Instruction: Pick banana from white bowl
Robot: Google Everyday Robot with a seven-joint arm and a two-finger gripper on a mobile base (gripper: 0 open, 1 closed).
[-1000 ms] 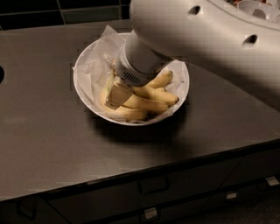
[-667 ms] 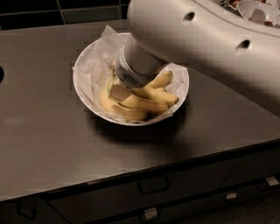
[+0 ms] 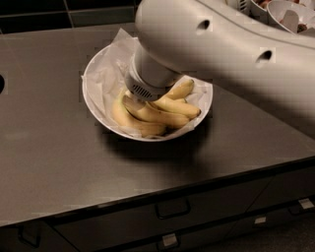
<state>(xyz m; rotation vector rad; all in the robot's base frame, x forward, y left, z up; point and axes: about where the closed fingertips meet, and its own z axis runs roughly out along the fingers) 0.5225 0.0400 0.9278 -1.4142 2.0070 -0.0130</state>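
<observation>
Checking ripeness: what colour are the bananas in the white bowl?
Yellow, camera view. The end effector is over the bananas in the white bowl.

bowl point(image 3: 93, 101) sits mid-counter point(image 3: 54, 162), paper lining point(image 3: 106, 74) in it, bananas point(image 3: 162, 114) on the paper toward the bowl's front. gripper point(image 3: 139, 94) is down in the bowl at the bananas' left end, arm point(image 3: 231, 49) running off right above the bowl's back half. other bowls point(image 3: 290, 12) behind at far right, drawers point(image 3: 172, 209) below the counter's front edge

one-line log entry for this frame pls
phase: grasping | gripper: low over bananas in white bowl, mostly hidden by arm | lift: not yet | counter: dark, bowl on it
</observation>
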